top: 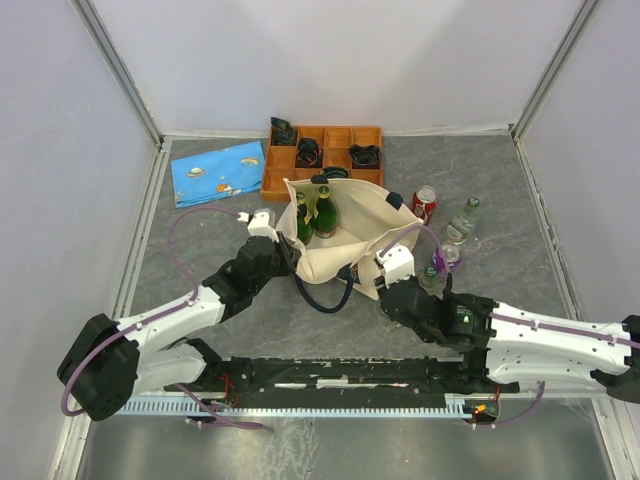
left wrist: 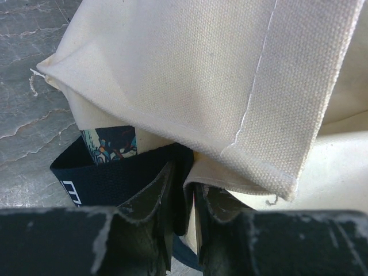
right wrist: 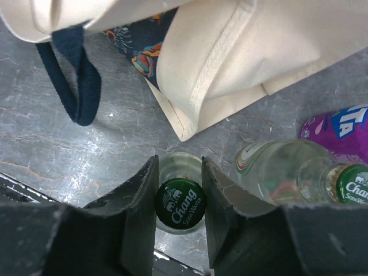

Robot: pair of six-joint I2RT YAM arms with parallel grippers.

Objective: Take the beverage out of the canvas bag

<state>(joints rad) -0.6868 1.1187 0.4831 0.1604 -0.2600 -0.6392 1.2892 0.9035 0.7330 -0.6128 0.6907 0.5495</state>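
Top external: the bag (top: 372,228) was seen standing open mid-table (top: 200,262), with two green bottles (top: 322,210) upright inside it.
Left gripper (left wrist: 185,198): its fingers were pressed nearly together, pinching the navy strap (left wrist: 115,178) along with a cream edge of the bag.
Right gripper (right wrist: 179,192): it was clamped on the neck of a green-capped bottle (right wrist: 180,208).
Bottle place: it was held outside the bag, just beside the near right corner. Whether it touched the table could not be told.
Beside it: a second bottle (right wrist: 282,172) and a purple can (right wrist: 345,123) were seen to its right.
Behind the bag: an orange tray (top: 272,182) and a blue pouch (top: 218,172) were seen.
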